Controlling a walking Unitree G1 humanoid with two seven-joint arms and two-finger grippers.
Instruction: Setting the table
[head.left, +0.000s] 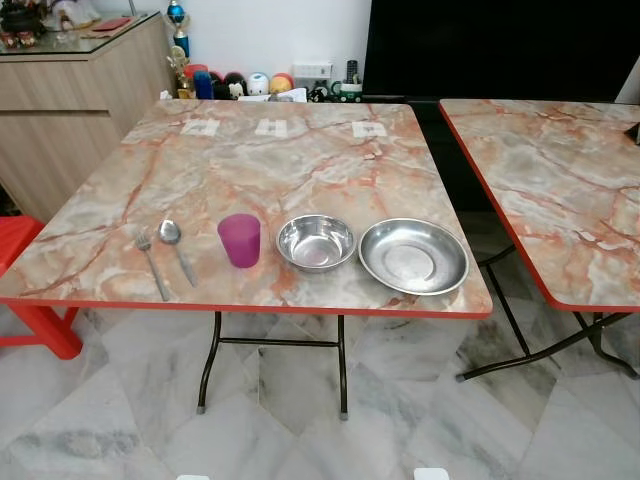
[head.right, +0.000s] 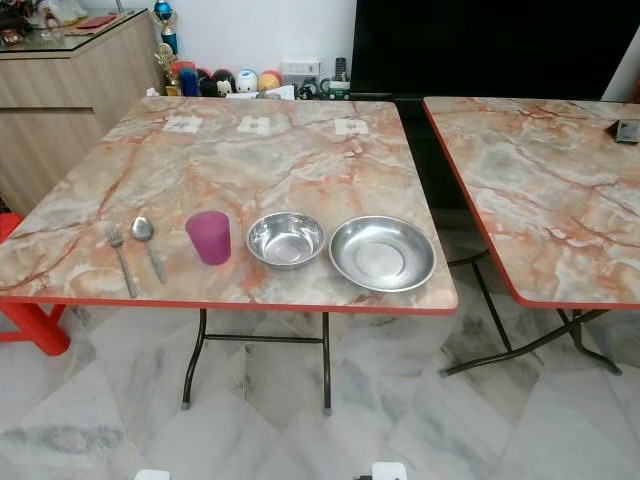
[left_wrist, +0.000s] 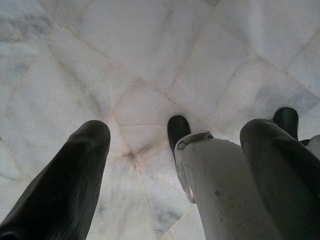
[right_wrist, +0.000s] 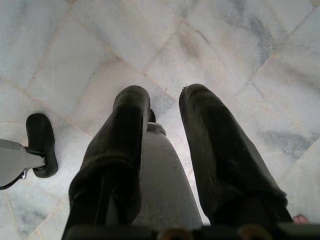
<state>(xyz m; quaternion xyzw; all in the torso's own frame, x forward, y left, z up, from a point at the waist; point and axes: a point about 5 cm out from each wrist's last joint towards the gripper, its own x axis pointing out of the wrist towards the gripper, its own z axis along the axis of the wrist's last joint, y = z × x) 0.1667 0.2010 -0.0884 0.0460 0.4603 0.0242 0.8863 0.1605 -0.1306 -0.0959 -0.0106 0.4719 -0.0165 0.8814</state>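
Observation:
A marble-patterned folding table (head.left: 280, 165) with a red edge stands before me. Along its near edge lie, from left to right, a fork (head.left: 152, 262), a spoon (head.left: 176, 248), a purple cup (head.left: 240, 240), a steel bowl (head.left: 316, 242) and a shallow steel plate (head.left: 413, 256). Both arms hang idle over the floor. My left gripper (left_wrist: 177, 132) points down at the tiles with its fingers wide apart and nothing held. My right gripper (right_wrist: 165, 97) also points down, its fingers a narrow gap apart and holding nothing.
A second matching table (head.left: 570, 180) stands to the right across a narrow gap. A red plastic stool (head.left: 25, 290) is at the left. A wooden cabinet (head.left: 70, 110), small toys (head.left: 240, 84) and a dark screen (head.left: 500, 45) line the back wall. Three white labels (head.left: 271, 128) lie on the table's far part.

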